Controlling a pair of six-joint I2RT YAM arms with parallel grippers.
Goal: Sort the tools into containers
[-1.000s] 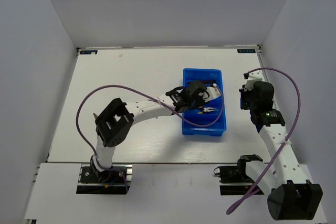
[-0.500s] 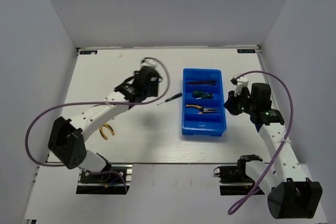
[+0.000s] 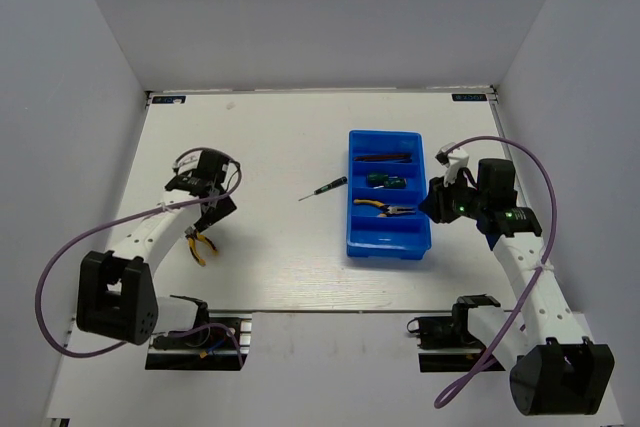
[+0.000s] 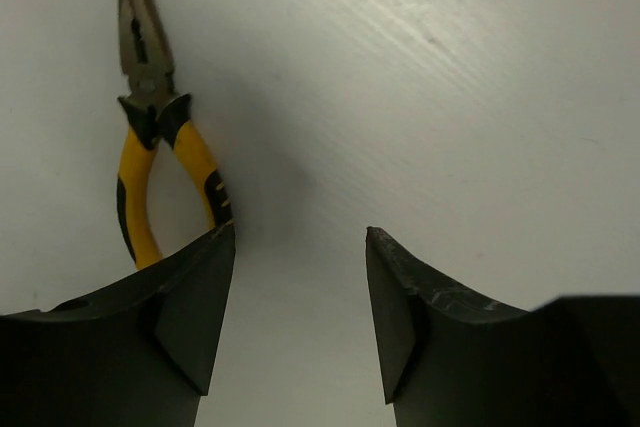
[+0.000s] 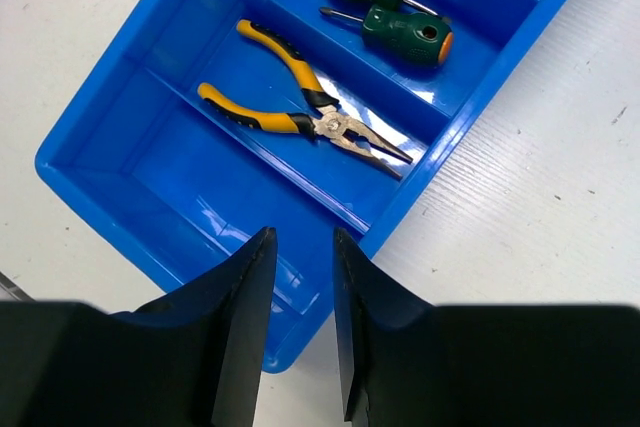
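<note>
The blue tray (image 3: 352,237) holds dark hex keys (image 3: 385,158) in its far compartment, two green-handled screwdrivers (image 3: 384,180) in the second and yellow-handled pliers (image 3: 388,209) in the third. The nearest compartment (image 5: 150,177) is bare. A slim dark-green tool (image 3: 325,188) lies on the table left of the tray. A second pair of yellow pliers (image 3: 200,245) lies at the left front. My left gripper (image 3: 213,210) is open and empty just above the table, with these pliers (image 4: 150,147) beside its left finger. My right gripper (image 3: 438,201) is open and empty over the tray's right rim (image 5: 303,234).
White walls close in the table on the left, back and right. Purple cables loop off both arms. In the right wrist view the pliers (image 5: 300,117) and screwdrivers (image 5: 385,2) lie ahead of the fingers.
My left arm has left the tray and swung left to the pliers on the table. My right gripper has moved in towards the tray's right rim.
</note>
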